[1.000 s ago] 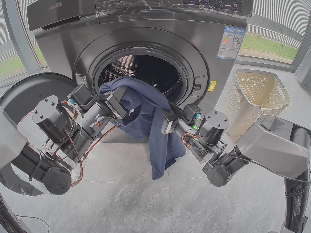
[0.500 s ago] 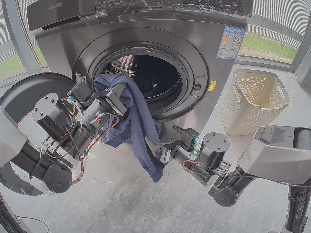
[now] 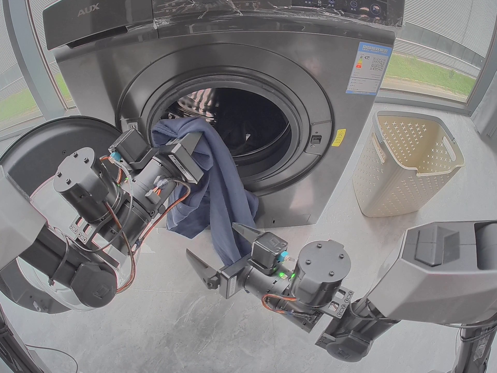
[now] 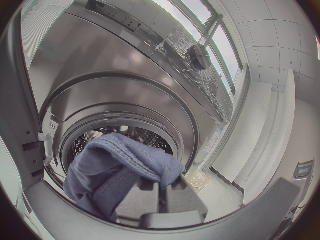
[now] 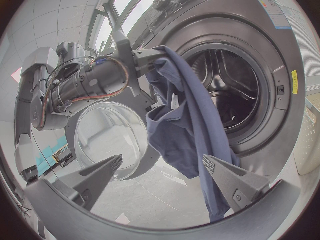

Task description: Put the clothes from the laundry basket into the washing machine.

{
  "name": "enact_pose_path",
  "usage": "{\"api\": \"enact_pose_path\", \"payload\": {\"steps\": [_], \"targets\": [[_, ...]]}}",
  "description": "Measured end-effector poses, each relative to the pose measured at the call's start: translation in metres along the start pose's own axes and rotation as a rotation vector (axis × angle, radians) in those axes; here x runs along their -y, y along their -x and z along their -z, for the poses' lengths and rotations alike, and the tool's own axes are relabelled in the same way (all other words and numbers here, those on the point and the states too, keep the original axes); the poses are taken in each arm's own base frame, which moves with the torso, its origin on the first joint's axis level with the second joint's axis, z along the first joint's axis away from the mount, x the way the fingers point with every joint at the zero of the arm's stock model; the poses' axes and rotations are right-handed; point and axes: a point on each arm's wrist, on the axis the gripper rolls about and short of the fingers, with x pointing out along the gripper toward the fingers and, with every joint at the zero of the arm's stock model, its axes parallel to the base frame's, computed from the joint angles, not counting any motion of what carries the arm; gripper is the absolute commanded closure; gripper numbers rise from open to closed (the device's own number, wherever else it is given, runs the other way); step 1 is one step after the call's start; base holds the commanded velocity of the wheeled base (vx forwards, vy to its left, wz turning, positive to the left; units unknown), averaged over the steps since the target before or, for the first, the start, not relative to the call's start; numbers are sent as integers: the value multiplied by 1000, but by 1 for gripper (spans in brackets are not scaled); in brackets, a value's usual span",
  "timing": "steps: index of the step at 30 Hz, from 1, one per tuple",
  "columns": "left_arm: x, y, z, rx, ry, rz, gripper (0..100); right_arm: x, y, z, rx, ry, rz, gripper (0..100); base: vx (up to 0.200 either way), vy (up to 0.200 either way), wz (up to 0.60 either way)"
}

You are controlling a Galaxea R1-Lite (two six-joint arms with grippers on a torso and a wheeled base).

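In the head view the washing machine (image 3: 290, 53) fills the upper middle of the frame. Its round mouth (image 3: 248, 115) is open and dark, and its door (image 3: 46, 141) is swung wide at middle left. The left pincer (image 3: 190, 146) sits at the mouth's left edge, clamped on a navy garment (image 3: 222, 192). The cloth's top bunches against the rim there, while most of it hangs outside, down the machine's front toward the floor (image 3: 171, 327). The right pincer (image 3: 221, 249) is at lower centre, its fingers spread wide around the garment's hanging tail. Whether they touch the cloth cannot be told. The right half of the mouth stands free. The laundry basket (image 3: 409, 167) stands at middle right beside the machine, well apart from both arms.
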Motion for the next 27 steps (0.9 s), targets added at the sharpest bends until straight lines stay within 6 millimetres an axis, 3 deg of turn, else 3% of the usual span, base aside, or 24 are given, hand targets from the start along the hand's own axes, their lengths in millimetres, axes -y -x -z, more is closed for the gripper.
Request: {"api": "enact_pose_path", "payload": {"steps": [6,13,21,27], "targets": [[0,0,0,0,-1,-1,100,-11,-19,5,30,-6,-24,0,0,0,0],[0,0,1,-3,-1,0,100,-9,-49,12,30,-42,-13,0,0,0,0],[0,0,1,-3,0,0,100,12,-72,18,31,-71,45,0,0,0,0],[-1,0,1,-3,-1,-2,100,26,-74,29,23,-70,76,0,0,0,0]]}}
